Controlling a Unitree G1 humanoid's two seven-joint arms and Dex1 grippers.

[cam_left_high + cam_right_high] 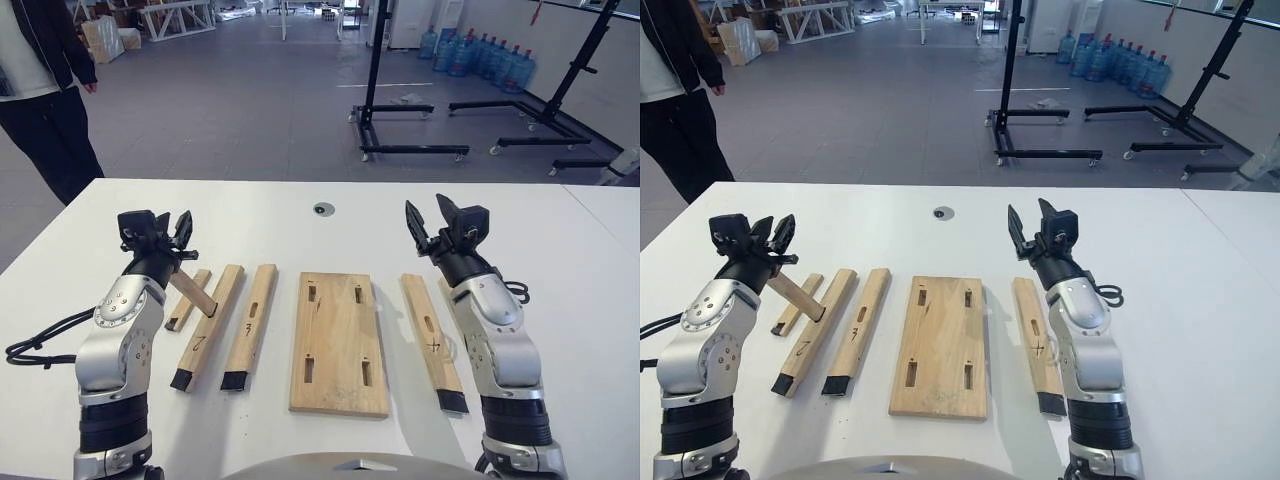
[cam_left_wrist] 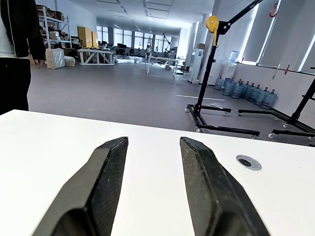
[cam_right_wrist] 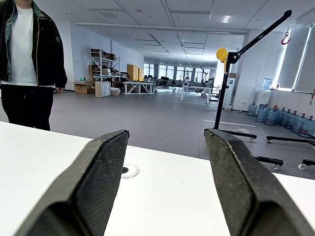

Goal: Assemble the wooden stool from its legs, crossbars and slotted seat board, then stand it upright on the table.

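The slotted seat board [image 1: 338, 340] lies flat mid-table. Left of it lie two long legs [image 1: 252, 325] [image 1: 208, 328] with dark ends, then a short crossbar [image 1: 187, 302]. Another short bar [image 1: 194, 291] stands up from the slot of the outer long leg, leaning toward my left wrist. One more leg [image 1: 432, 342] lies right of the board, beside my right forearm. My left gripper [image 1: 157, 225] hovers open and empty above the table behind the left pieces, fingers [image 2: 101, 189] apart. My right gripper [image 1: 430, 218] is open too, raised behind the right leg, with nothing between its fingers [image 3: 96, 182].
A round grommet [image 1: 323, 209] sits in the white table [image 1: 560, 260] near its far edge. A black cable [image 1: 40, 345] loops at the table's left by my left arm. Black steel frames [image 1: 410, 110] stand on the floor beyond.
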